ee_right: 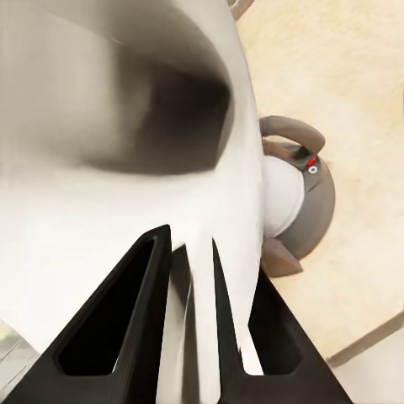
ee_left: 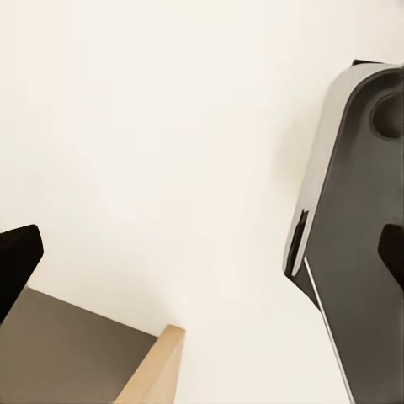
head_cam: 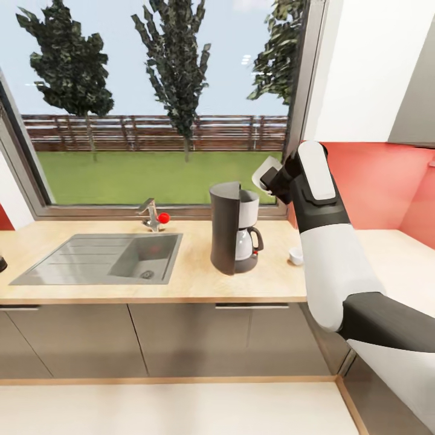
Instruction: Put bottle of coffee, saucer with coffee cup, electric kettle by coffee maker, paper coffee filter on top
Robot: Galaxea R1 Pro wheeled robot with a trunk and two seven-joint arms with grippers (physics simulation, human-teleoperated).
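The dark grey coffee maker (head_cam: pixel 232 235) stands on the wooden countertop (head_cam: pixel 193 284) right of the sink, its glass pot facing right. My right gripper (head_cam: pixel 275 178) hovers just above and right of its top, shut on a white paper coffee filter (head_cam: pixel 264 172). In the right wrist view the filter (ee_right: pixel 101 168) is pinched between the black fingers (ee_right: pixel 126 320), with the coffee maker (ee_right: pixel 295 202) below it. A small white cup (head_cam: pixel 295 255) sits on the counter right of the machine. My left gripper (ee_left: pixel 202 261) hangs open over the pale floor.
A steel sink (head_cam: pixel 103 258) with a faucet (head_cam: pixel 150 214) lies left of the coffee maker. A large window (head_cam: pixel 157 103) runs behind the counter. A dark object (head_cam: pixel 2 264) peeks in at the counter's left edge. A cabinet corner (ee_left: pixel 101 362) appears in the left wrist view.
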